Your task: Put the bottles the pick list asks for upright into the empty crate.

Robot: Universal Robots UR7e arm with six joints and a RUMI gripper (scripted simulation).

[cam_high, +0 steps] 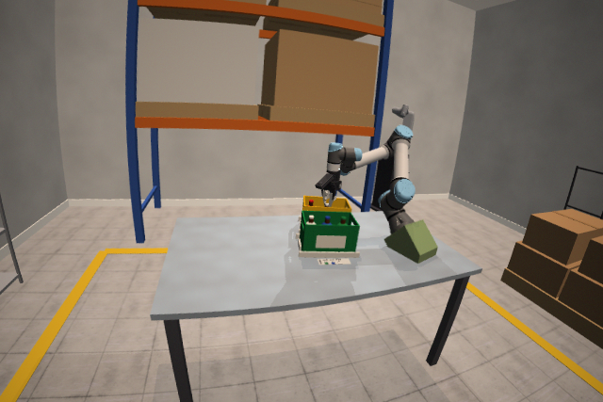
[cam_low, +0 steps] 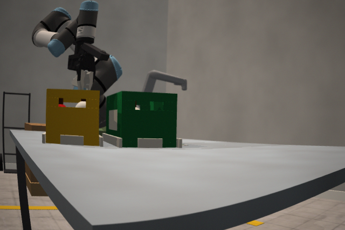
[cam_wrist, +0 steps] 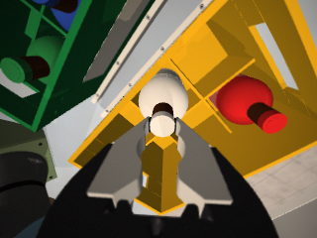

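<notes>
Cut off at left in the wrist view: a green crate (cam_high: 306,239) (cam_low: 150,127) (cam_wrist: 63,65), with a blue bottle (cam_high: 327,220) (cam_wrist: 66,17) and a green bottle (cam_high: 343,220) (cam_wrist: 47,52) partly visible. Next, pinching a white bottle (cam_low: 81,104) (cam_wrist: 163,96) by its top with the gripper (cam_high: 327,202) (cam_low: 84,86) (cam_wrist: 162,118); inside the yellow crate (cam_high: 317,209) (cam_low: 72,122), base hidden, probably near upright. Farther right, same crate: a red bottle (cam_high: 311,202) (cam_low: 61,105) (cam_wrist: 245,99). Too small to read in the top view: the paper strip (cam_high: 334,261).

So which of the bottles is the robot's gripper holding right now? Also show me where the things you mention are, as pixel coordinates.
The white-capped bottle (cam_wrist: 163,96) in the yellow crate (cam_high: 347,209) (cam_low: 73,127) (cam_wrist: 198,20): the gripper (cam_high: 328,203) (cam_low: 85,89) (cam_wrist: 162,118) grips its neck, while the red-capped one (cam_wrist: 245,99) stands untouched.
</notes>
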